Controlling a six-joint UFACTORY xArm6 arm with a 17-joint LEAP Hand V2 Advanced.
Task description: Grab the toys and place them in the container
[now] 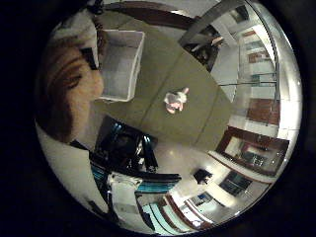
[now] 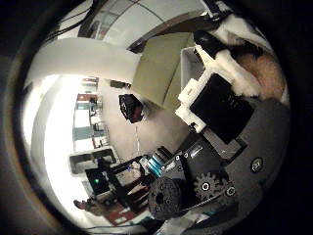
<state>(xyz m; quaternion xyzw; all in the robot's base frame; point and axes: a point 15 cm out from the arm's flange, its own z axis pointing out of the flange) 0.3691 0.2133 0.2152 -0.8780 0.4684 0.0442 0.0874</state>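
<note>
- Toy in the hand first: I have a brown-and-tan furry plush toy [image 1: 66, 86] pressed close against the palm, filling one side of the little-finger-side view, and its white and tan fur shows again beside the fingers in the thumb-side view.
- My hand [image 2: 215, 112] looks curled round that plush: a white-and-black finger lies across the fur, so I judge it held, not just touched.
- Container: the white rectangular plastic bin [image 1: 121, 64] sits on the olive-green worktop [image 1: 197, 94], open side up, and I see nothing inside the part that shows.
- The relation I'm steering by: the bin lies just beside the held plush, on the side away from the worktop's near edge. The hand seems to hang high above the worktop, close to the bin's rim but not yet clearly over its opening.
- The bin's long axis runs alongside the hand, so I'd guess a short carry across it brings the plush over the middle before I let go.
- A second toy, a small white-and-pink plush figure [image 1: 175, 101], lies on the worktop near the bin, well apart from the hand. That one is left for later.
</note>
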